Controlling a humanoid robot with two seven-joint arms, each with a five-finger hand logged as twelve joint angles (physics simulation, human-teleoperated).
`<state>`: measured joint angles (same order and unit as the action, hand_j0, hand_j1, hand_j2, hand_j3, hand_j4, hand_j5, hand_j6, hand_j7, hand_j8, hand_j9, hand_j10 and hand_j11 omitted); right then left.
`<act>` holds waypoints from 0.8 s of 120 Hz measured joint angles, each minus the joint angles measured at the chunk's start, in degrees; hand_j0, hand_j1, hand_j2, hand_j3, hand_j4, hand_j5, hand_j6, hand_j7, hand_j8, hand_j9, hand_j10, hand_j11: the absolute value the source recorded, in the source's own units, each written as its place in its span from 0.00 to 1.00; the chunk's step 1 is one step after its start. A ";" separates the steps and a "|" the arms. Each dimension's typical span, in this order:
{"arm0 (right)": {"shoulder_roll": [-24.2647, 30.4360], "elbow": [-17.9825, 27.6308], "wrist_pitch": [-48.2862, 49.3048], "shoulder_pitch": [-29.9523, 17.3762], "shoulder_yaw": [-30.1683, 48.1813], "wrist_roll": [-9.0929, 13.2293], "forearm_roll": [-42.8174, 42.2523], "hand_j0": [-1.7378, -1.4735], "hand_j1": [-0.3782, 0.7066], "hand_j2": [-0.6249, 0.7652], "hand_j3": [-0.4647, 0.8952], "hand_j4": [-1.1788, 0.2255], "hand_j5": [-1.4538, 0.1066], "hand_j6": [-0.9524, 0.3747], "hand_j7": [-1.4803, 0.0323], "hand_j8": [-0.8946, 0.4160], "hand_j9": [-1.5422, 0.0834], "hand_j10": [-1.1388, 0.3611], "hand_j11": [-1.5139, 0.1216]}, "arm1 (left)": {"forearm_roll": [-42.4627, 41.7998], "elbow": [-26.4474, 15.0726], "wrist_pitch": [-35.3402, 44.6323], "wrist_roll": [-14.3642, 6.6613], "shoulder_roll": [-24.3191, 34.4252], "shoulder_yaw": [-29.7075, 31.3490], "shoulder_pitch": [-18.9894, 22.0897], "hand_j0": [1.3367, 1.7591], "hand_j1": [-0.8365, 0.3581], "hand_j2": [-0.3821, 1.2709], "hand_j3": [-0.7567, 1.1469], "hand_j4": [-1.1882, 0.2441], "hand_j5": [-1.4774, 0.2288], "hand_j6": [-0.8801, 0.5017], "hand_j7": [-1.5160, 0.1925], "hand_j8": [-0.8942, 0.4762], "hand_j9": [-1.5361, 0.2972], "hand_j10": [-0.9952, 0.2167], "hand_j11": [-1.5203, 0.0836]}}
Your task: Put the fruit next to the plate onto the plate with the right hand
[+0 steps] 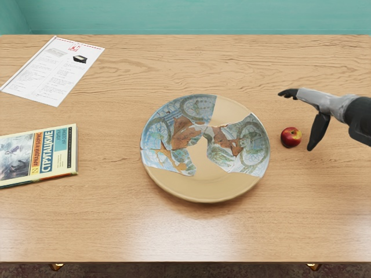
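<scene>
My dark right arm (pixel 360 119) is cut off at the right edge; the paperback book (pixel 37 155) at the left edge. The white paper sheet's (pixel 53 69) print is unreadably small.

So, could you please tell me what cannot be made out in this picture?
Left hand: outside the head view altogether.
Right hand: its arm is cut off by the right edge.
Book: its left part is cut off by the left edge.
Paper sheet: its print is too small to read.
Apple: its underside is hidden by its own body.

Red-yellow apple (pixel 291 136), tan plate (pixel 206 183) with blue-orange pattern, light woodgrain table (pixel 185 226).
</scene>
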<state>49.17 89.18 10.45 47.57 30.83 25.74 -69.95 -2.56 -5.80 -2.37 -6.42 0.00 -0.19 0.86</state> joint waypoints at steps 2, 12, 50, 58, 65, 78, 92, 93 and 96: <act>-0.29 0.02 -0.92 -0.39 0.00 0.07 -0.28 0.30 0.14 0.44 0.34 0.76 0.84 0.63 0.89 0.60 0.86 0.68 0.84 | 0.00 0.00 0.00 0.00 0.00 0.00 0.02 0.76 0.98 0.23 0.40 0.82 0.86 0.63 0.88 0.64 0.83 0.81 0.94; -1.40 0.02 -5.42 -2.30 -0.04 0.28 -1.76 0.30 0.16 0.43 0.34 0.75 0.83 0.62 0.87 0.58 0.85 0.67 0.83 | 0.00 0.00 0.00 0.00 0.00 0.00 0.02 0.76 0.98 0.23 0.40 0.82 0.86 0.63 0.88 0.64 0.83 0.81 0.94; -5.43 -0.31 -17.08 -9.42 -0.15 0.51 -7.62 0.30 0.19 0.43 0.34 0.73 0.81 0.60 0.85 0.56 0.83 0.66 0.81 | 0.01 0.00 0.00 -0.01 0.00 0.00 0.02 0.76 0.98 0.23 0.40 0.82 0.86 0.63 0.88 0.64 0.83 0.81 0.94; -5.84 -0.66 -18.04 -10.38 -0.16 0.52 -7.88 0.30 0.21 0.43 0.34 0.72 0.80 0.59 0.84 0.55 0.82 0.65 0.80 | 0.00 0.00 0.00 0.00 0.00 0.00 0.02 0.76 0.98 0.23 0.40 0.82 0.86 0.63 0.88 0.64 0.83 0.81 0.94; -6.03 -0.86 -18.54 -11.00 -0.16 0.53 -8.00 0.30 0.22 0.43 0.34 0.71 0.78 0.58 0.82 0.54 0.80 0.64 0.78 | 0.00 0.00 0.00 0.00 0.00 0.00 -0.02 0.76 0.98 0.23 0.40 0.82 0.86 0.63 0.88 0.64 0.83 0.81 0.94; -6.49 -1.68 -19.10 -11.48 -0.16 0.58 -8.10 0.30 0.26 0.42 0.34 0.68 0.75 0.55 0.80 0.52 0.78 0.61 0.76 | 0.01 0.00 0.00 0.00 0.00 0.00 0.02 0.76 0.98 0.23 0.40 0.82 0.86 0.63 0.88 0.64 0.83 0.81 0.94; -6.82 -2.99 -19.12 -11.45 -0.21 0.76 -8.14 0.30 0.28 0.42 0.34 0.67 0.74 0.53 0.78 0.50 0.76 0.60 0.74 | 0.01 0.00 0.00 0.01 0.00 0.00 -0.04 0.76 0.98 0.23 0.40 0.82 0.86 0.63 0.88 0.64 0.83 0.81 0.94; -6.83 -3.07 -19.12 -11.45 -0.21 0.77 -8.14 0.30 0.29 0.42 0.34 0.67 0.73 0.53 0.77 0.50 0.76 0.60 0.74 | 0.01 0.00 0.00 0.01 0.00 0.00 -0.05 0.76 0.98 0.23 0.40 0.82 0.86 0.63 0.88 0.64 0.83 0.81 0.94; -6.87 -3.31 -19.11 -11.39 -0.22 0.80 -8.14 0.30 0.30 0.42 0.34 0.66 0.73 0.53 0.77 0.49 0.75 0.59 0.73 | 0.01 0.00 0.00 0.01 0.00 0.00 0.01 0.76 0.98 0.23 0.40 0.82 0.86 0.63 0.88 0.64 0.83 0.81 0.94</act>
<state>42.30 85.87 -8.65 36.18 30.61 26.54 -78.08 -2.55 -5.80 -2.37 -6.41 0.00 -0.19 0.87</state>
